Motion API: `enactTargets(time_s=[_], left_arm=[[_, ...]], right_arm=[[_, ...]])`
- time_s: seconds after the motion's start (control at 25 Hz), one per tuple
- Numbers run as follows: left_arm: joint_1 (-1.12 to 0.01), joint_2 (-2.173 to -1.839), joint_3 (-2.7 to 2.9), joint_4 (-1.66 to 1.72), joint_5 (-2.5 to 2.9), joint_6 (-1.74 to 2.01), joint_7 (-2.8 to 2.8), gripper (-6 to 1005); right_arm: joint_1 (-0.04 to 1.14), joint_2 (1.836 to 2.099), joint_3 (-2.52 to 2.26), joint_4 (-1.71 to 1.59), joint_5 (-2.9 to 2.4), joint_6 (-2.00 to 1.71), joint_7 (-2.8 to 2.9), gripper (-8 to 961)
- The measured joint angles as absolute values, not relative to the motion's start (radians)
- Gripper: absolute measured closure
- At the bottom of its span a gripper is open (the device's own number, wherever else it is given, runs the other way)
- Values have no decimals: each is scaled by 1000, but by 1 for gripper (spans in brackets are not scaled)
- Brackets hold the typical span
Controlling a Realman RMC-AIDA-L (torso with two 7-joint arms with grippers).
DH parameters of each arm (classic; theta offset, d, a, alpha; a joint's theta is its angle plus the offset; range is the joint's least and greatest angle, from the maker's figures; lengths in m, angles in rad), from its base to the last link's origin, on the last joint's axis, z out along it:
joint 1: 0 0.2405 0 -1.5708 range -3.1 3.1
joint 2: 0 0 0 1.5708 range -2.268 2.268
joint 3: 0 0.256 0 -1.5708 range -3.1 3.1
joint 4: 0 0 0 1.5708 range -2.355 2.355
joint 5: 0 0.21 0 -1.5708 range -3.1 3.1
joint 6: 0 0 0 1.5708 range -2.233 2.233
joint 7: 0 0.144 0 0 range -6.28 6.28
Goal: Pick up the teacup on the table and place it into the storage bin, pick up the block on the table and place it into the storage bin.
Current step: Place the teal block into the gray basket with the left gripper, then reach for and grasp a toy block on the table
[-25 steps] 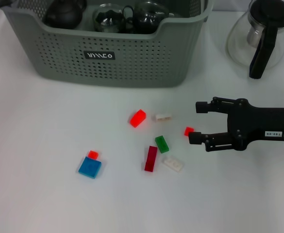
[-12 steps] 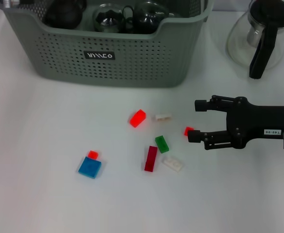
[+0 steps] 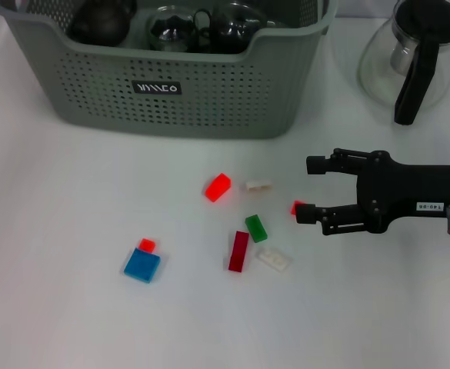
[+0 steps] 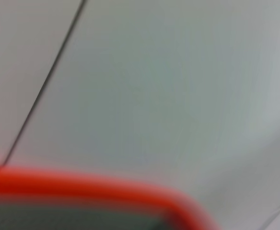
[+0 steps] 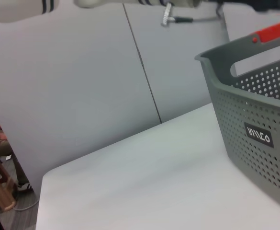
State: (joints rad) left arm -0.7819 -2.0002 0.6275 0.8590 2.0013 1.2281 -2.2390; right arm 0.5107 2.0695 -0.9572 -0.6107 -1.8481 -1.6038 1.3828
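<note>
My right end effector (image 3: 306,189) hovers over the white desk (image 3: 71,307), reaching in from the right with its fingers apart. A small red block (image 3: 298,207) lies on the desk well below the nearer fingertip, partly hidden by it; they do not touch. More blocks lie scattered to the left: a red one (image 3: 218,187), a white one (image 3: 258,185), a green one (image 3: 256,228), a dark red bar (image 3: 239,251), a clear piece (image 3: 274,259), and a blue square (image 3: 142,265) with a small red piece (image 3: 147,244) touching its far edge. The storage bin (image 3: 209,84) stands at the far side, holding dark teacups (image 3: 171,29). A glass teapot (image 3: 413,54) stands far right. My left end effector is out of sight.
</note>
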Motion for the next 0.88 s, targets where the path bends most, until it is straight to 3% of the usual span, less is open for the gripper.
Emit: enactTargets(time_s=[0.2, 0.36, 0.72, 0.88], left_arm=[[-683, -1987, 416, 727, 1541, 1638, -1960, 408], [-609, -1981, 382, 758, 1477, 1867, -1911, 412], [-448, -2046, 426, 907, 2005, 1955, -1632, 413], [-394, -2091, 478, 911, 2172, 1939, -1395, 413]], right_arm=[[506, 2069, -957, -610, -1848, -1603, 1378, -3], [504, 2069, -955, -610, -1848, -1603, 1376, -3], [503, 2069, -946, -609, -1853, -1603, 1376, -3], [500, 2069, -946, -609, -1853, -1603, 1376, -3]])
